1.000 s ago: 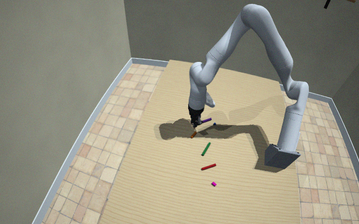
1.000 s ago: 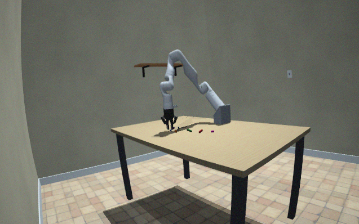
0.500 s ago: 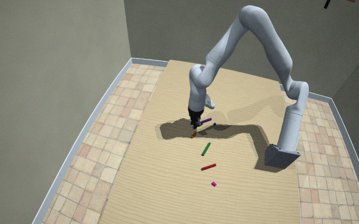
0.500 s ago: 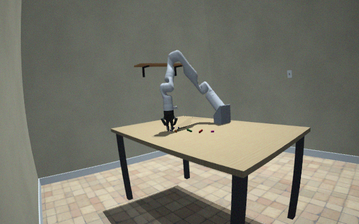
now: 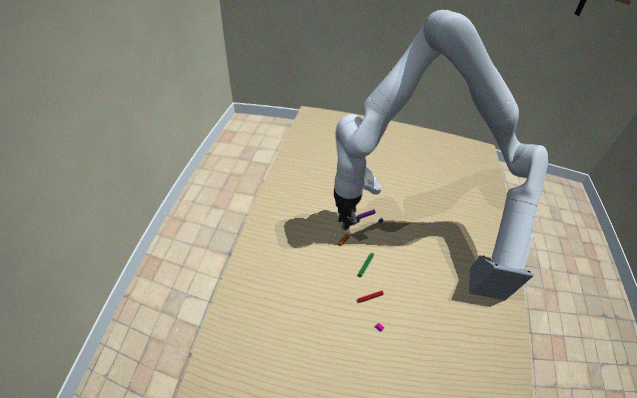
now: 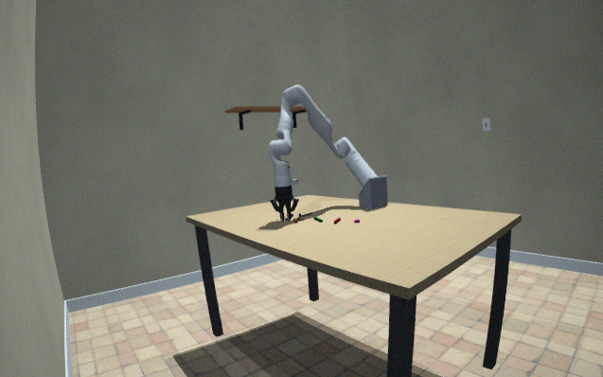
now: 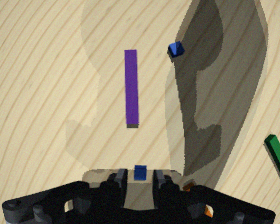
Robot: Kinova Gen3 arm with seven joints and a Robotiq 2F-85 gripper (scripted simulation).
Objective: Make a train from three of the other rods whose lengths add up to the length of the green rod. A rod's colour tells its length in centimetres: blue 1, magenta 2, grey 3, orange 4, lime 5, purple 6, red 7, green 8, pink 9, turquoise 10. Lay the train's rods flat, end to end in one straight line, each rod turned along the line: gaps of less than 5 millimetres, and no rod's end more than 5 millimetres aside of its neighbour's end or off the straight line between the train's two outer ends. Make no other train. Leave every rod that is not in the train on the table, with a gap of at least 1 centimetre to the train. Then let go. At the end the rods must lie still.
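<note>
My gripper hangs low over the table, its fingers partly open. A small blue rod sits between the fingertips, with a strip of table showing on each side of it. The purple rod lies flat just beyond it, roughly in line, with a gap between them. A second blue rod lies past the purple rod's far end, a little to one side. The green rod lies apart.
An orange rod lies close beside the gripper, towards the front. A red rod and a magenta rod lie further along the table. The arm's base stands at the right.
</note>
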